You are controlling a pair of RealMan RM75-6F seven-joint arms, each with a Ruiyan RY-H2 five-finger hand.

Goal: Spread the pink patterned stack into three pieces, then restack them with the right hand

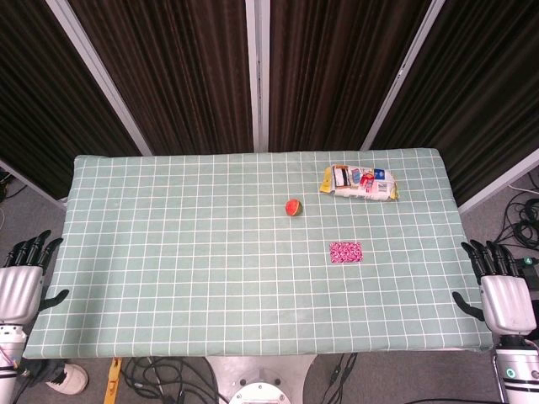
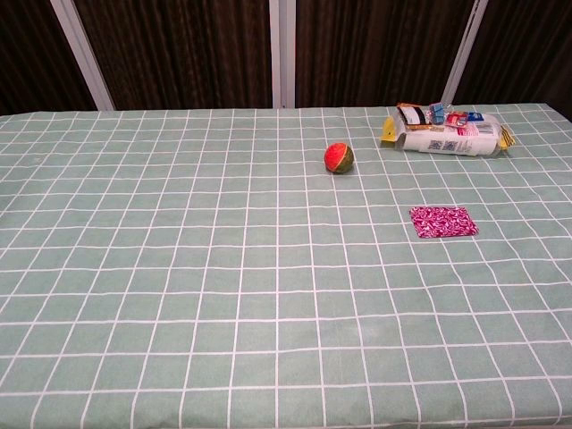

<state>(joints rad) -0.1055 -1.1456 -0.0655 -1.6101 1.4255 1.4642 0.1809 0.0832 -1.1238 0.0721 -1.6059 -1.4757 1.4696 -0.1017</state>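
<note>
The pink patterned stack (image 1: 345,252) lies flat on the green checked tablecloth, right of centre; it shows in the chest view too (image 2: 443,222). It looks like one neat rectangle. My right hand (image 1: 500,290) hangs off the table's right edge, fingers apart, holding nothing, well to the right of the stack. At the left edge my left hand (image 1: 22,276) also stays off the table with its fingers spread and empty. Neither hand appears in the chest view.
A small red and green ball (image 1: 293,207) sits near the table's middle, behind and left of the stack. A white packet with colourful print (image 1: 359,182) lies at the back right. Dark curtains stand behind the table (image 1: 168,278).
</note>
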